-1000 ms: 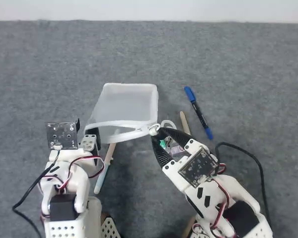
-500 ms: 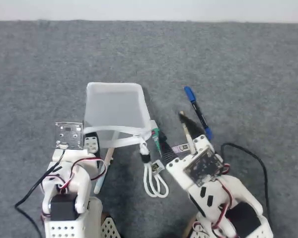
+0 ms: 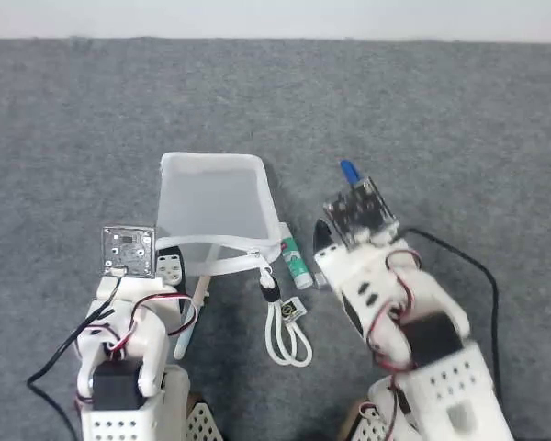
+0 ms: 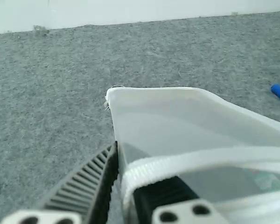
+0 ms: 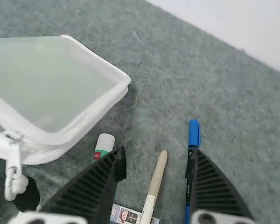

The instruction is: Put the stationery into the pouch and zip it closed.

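Pouch [image 4: 177, 121] rim pinched between left gripper [image 4: 126, 173] fingers.

The worktop [image 3: 477, 110] is covered, across all that shows of it, in a grey short-piled fabric like carpet, faintly mottled. Along its far edge stands a plain white wall [image 3: 275, 16], meeting the grey in 1 straight line across the high view. In the left wrist view a small greyish fleck [image 4: 39, 29] sits right at that seam, and the right wrist view catches the wall beyond the worktop's far edge.
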Robot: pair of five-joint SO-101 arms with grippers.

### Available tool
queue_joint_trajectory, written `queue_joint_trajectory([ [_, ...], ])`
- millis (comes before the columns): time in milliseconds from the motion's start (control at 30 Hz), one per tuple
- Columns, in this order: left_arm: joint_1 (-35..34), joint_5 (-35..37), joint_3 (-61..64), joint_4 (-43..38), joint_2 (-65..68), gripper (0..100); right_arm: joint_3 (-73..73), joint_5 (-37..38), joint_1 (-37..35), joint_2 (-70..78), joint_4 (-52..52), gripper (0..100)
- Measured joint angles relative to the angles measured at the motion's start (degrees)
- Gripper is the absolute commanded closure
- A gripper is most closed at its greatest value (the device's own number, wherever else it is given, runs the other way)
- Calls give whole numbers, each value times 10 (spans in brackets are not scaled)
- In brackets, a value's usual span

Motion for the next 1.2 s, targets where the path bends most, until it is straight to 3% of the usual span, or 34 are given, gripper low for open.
queue_joint_trajectory([
  [500, -33, 31, -5, 0, 0, 988, -158, 1, 82, 343, -1, 840],
  [867, -32, 32, -5, 0, 0, 988, -263, 24, 81, 564, 2, 846],
  [1200, -32, 33, -5, 0, 0, 988, -405, 25, 81, 745, 80, 846],
])
